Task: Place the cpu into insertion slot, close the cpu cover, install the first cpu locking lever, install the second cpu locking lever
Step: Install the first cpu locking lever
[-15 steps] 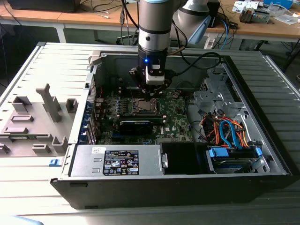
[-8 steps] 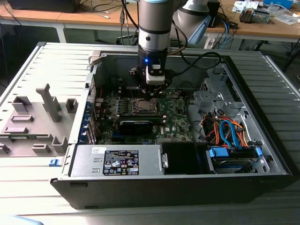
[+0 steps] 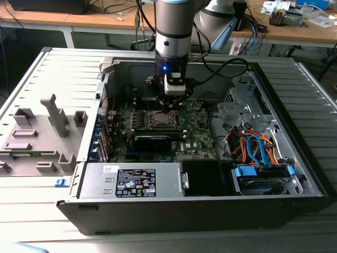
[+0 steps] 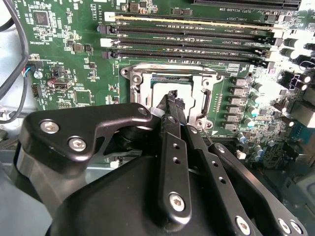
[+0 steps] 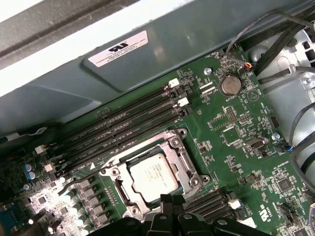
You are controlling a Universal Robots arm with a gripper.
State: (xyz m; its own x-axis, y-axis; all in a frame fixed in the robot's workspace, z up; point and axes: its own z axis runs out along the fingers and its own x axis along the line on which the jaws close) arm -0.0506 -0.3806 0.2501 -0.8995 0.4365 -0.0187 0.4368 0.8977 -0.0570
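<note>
Arm (image 3: pixel 171 31) is standing upright inside the open computer case (image 3: pixel 295 137), wrist pointing straight down at the green motherboard (image 3: pixel 200 139). Tool (image 4: pixel 172 98) is hanging narrow, fingertips pressed together with nothing between them, close over one edge of the cpu cover (image 5: pixel 184 158). That cover is lying flat around the cpu (image 5: pixel 153 177), which is sitting in the insertion slot (image 5: pixel 120 193). Memory slots (image 5: pixel 123 132) are running just beside the socket, and the case walls are standing well apart from the arm.
</note>
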